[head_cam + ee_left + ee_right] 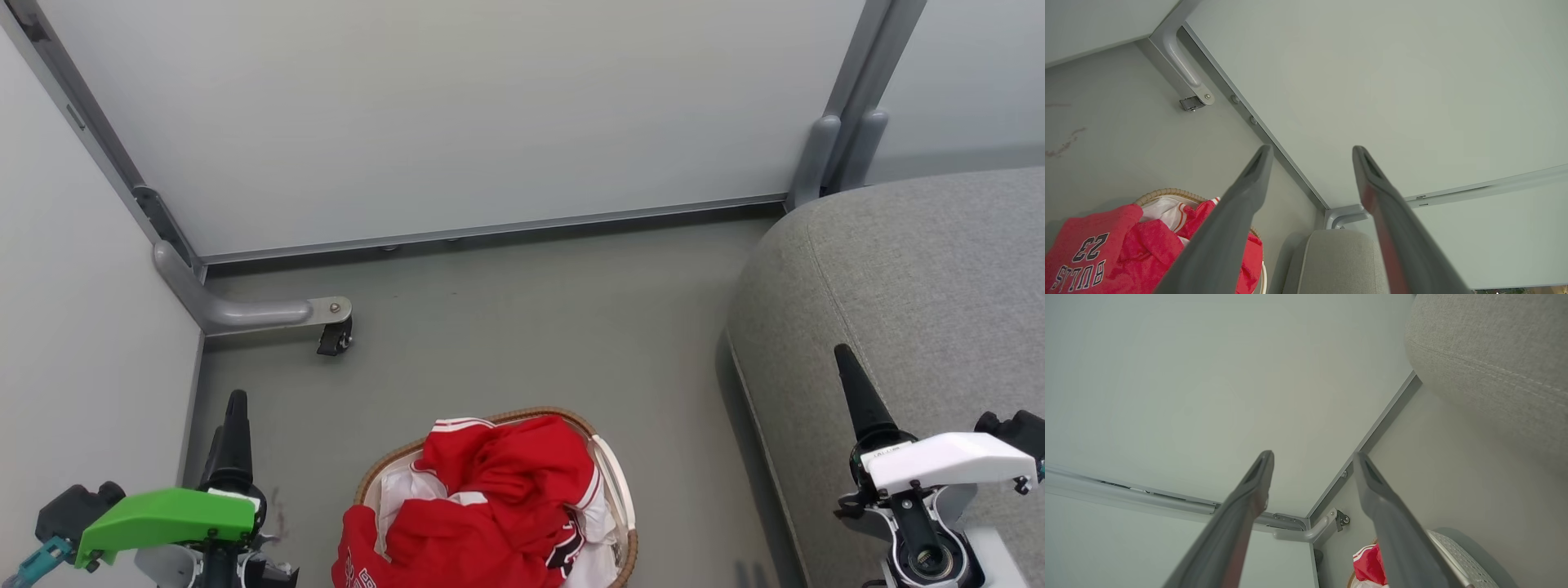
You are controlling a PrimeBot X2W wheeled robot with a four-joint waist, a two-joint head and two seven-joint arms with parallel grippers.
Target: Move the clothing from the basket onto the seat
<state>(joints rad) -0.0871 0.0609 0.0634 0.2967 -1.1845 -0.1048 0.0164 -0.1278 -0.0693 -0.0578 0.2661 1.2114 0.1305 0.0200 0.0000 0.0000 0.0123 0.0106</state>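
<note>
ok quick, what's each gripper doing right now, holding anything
left gripper: open, holding nothing
right gripper: open, holding nothing

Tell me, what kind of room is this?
Probably a pretend living-room corner built for robot practice. There's a grey sofa seat and a laundry basket of red clothing on a grey floor, but the walls are pale partition panels on a metal frame with a caster wheel.
</note>
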